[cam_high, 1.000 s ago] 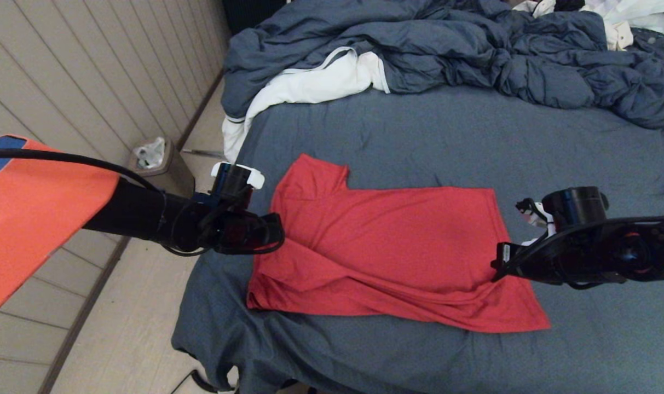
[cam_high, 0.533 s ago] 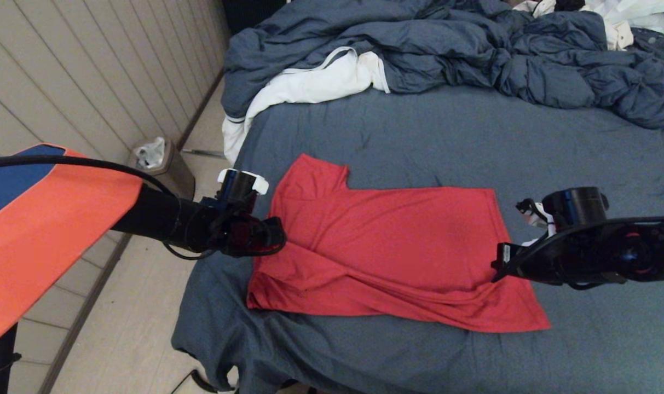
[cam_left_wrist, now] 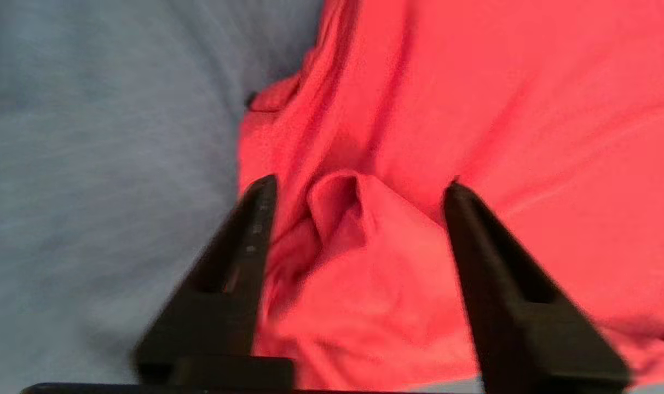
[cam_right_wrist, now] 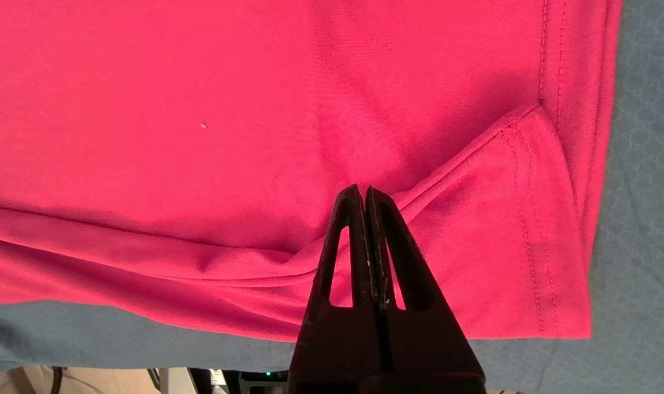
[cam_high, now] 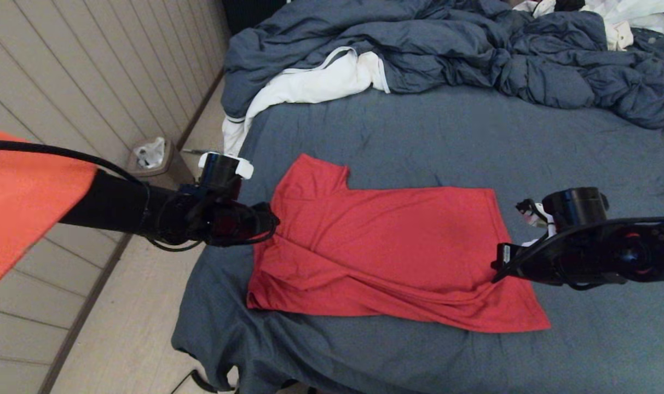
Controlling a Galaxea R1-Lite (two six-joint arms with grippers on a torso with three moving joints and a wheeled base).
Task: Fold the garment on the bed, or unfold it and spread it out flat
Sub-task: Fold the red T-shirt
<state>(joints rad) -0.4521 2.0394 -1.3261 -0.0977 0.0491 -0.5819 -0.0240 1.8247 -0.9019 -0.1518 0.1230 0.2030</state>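
The left gripper (cam_left_wrist: 359, 189) has its jaws spread wide, hanging over a raised fold of the shirt (cam_left_wrist: 474, 109) at its left edge, one jaw over the red cloth near where it meets the bed (cam_left_wrist: 91, 137). The right gripper (cam_right_wrist: 363, 191) has its jaws pressed together with nothing between them, the tips above a turned-over hem corner of the shirt (cam_right_wrist: 200, 109). From the head view the shirt (cam_high: 386, 246) lies plain side up on the near part of the bed (cam_high: 474, 137), partly folded with creases along its near edge, left gripper (cam_high: 269, 219) at its left side, right gripper (cam_high: 501, 262) at its right. A rumpled duvet (cam_high: 474, 49) is heaped at the far end, a white cloth (cam_high: 310, 85) beside it
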